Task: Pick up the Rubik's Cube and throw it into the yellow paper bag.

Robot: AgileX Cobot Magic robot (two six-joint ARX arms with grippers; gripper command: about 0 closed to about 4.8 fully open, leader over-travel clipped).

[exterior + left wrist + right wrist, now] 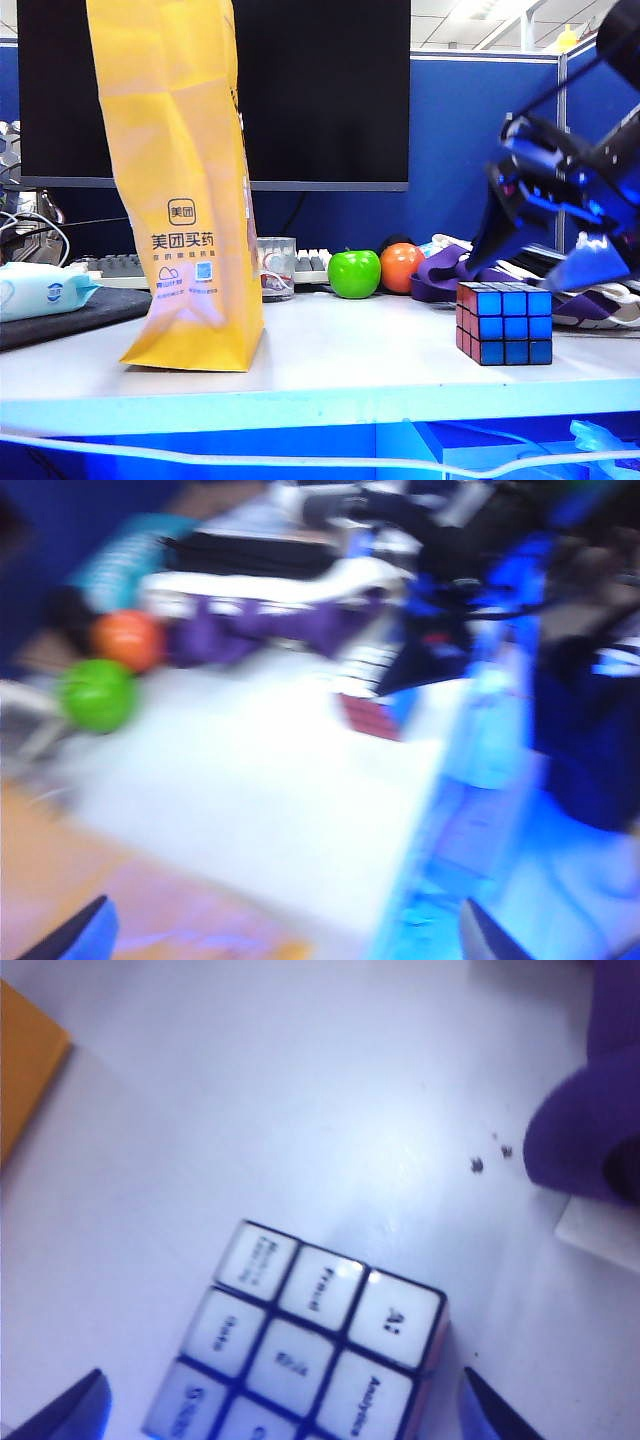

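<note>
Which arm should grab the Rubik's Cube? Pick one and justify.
Right. The right tool hangs open directly above the Rubik's Cube, fingertips on either side of it. The left tool, also open, only sees the cube from far across the table.

The yellow paper bag carries a dark square logo reading 美团 above larger characters 美团买药. The Rubik's Cube shows printed words on its white tiles, among them "Analytics"; some others are blurred.
</note>
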